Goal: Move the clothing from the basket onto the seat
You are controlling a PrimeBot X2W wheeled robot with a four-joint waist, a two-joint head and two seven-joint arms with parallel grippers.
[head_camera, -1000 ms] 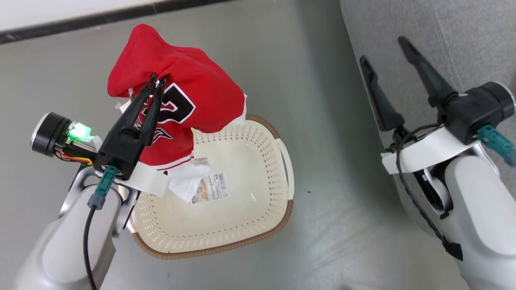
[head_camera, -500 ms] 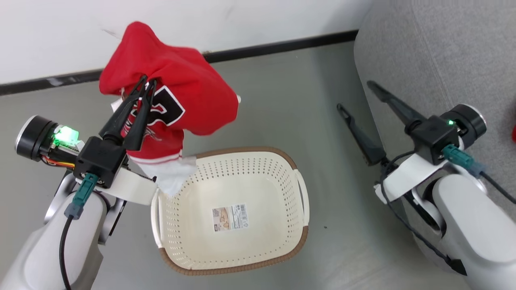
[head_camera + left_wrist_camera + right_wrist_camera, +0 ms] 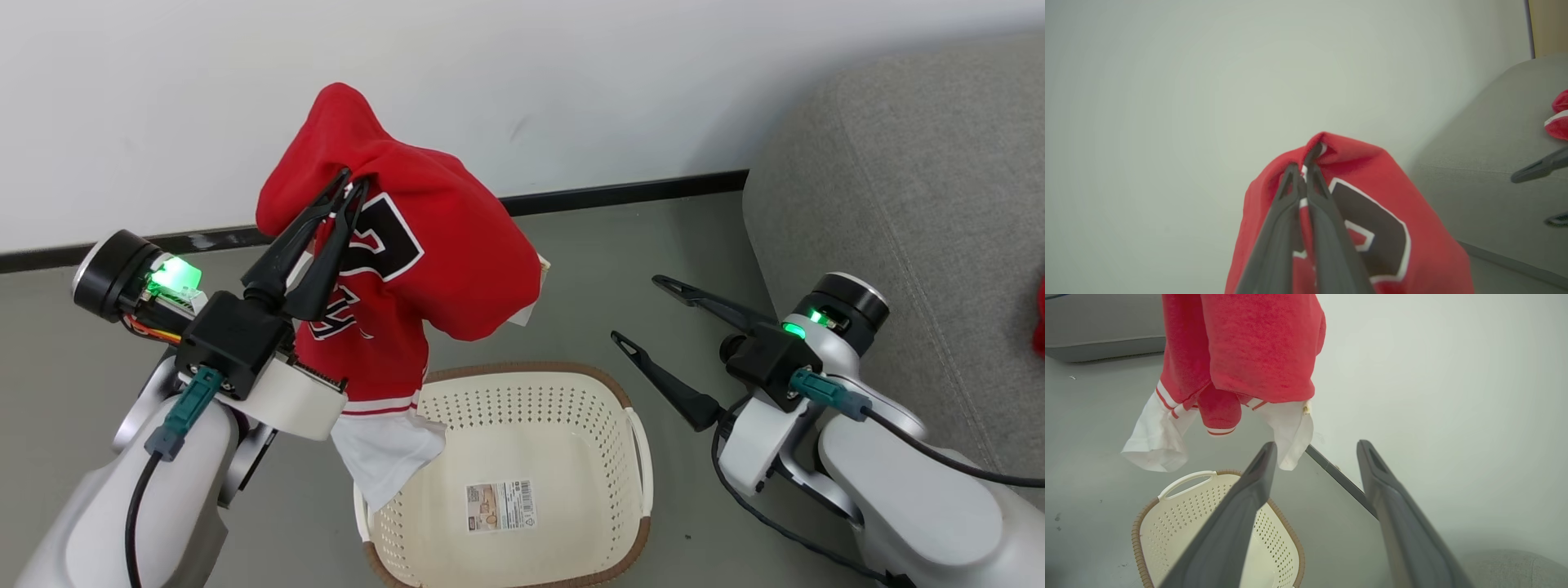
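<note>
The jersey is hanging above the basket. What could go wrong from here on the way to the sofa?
1. The left tool pinches only a small fold of the jersey near its top, so the hanging bulk might slip free.
2. The white hem hangs low over the basket rim and could catch it during a sideways carry.
3. The open right tool sits between the jersey and the sofa; fabric may snag on its fingers.
</note>
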